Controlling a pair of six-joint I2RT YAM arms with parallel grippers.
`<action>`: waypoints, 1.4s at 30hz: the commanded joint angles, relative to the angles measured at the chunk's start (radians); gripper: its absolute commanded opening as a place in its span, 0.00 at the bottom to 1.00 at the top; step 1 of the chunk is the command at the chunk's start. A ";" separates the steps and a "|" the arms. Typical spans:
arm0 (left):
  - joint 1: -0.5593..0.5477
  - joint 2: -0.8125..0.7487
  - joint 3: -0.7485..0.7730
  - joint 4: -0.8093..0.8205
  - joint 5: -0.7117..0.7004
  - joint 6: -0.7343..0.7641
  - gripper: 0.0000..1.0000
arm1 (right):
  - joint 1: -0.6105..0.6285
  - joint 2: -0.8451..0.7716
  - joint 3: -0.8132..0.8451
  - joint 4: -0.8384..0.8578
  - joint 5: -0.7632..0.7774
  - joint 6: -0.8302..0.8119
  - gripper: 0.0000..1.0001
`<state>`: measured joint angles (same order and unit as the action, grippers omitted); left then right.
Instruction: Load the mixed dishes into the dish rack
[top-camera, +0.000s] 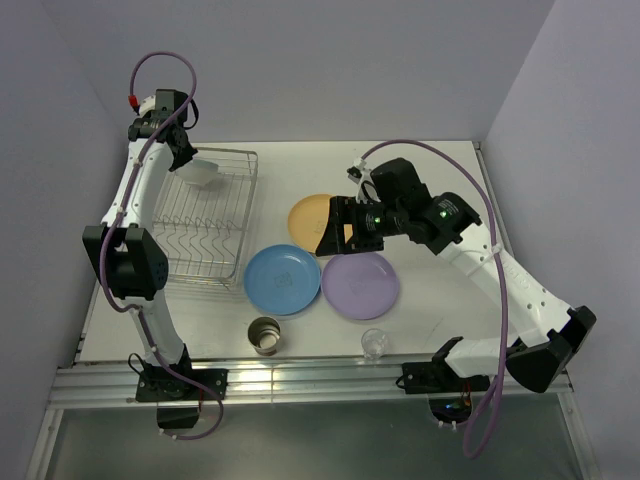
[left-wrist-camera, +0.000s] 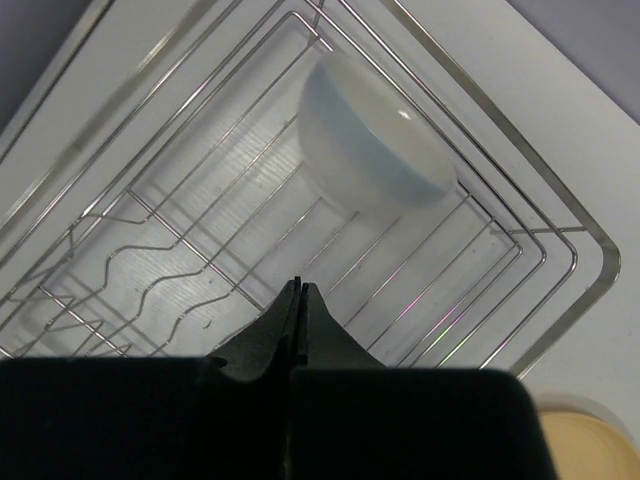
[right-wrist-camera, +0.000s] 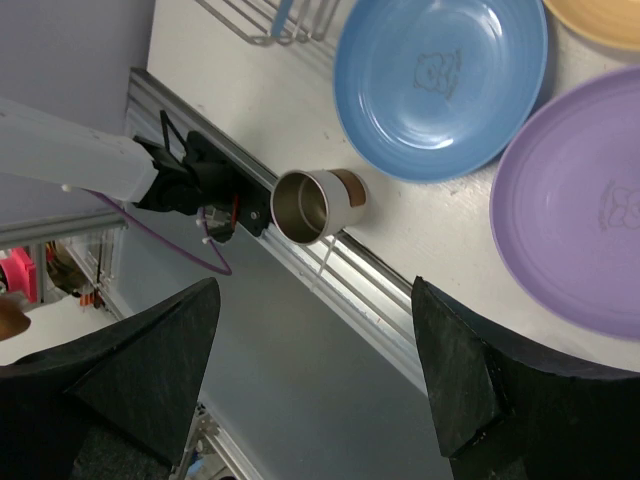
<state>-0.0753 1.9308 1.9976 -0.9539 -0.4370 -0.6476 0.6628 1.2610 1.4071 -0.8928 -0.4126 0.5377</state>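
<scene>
Note the left end effector pinched shut on nothing above the dish rack, with the white bowl tilted at its 12 o'clock end. Note the right end effector spread wide, empty, over the yellow plate's right edge. Beware a flat rim slipping and shoving the blue plate into the cup at its 6 o'clock. No legible writing, only faint plate emblems.

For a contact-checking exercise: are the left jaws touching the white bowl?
Apart. The left wrist view shows the shut jaws short of the bowl, which lies in the rack; bare rack wires show between the tips and the bowl.
</scene>
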 joint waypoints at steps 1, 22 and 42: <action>0.017 0.028 0.049 0.029 0.090 -0.015 0.05 | -0.006 0.040 0.118 -0.121 -0.008 -0.045 0.84; 0.011 0.111 0.056 -0.013 0.035 0.106 0.70 | -0.034 -0.009 0.038 -0.150 -0.020 -0.107 0.84; -0.130 0.301 0.165 -0.098 -0.106 0.213 0.65 | -0.043 -0.074 -0.022 -0.167 -0.009 -0.120 0.84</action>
<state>-0.1955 2.2169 2.1426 -1.0191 -0.4473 -0.4667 0.6289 1.2125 1.3857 -1.0683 -0.4126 0.4351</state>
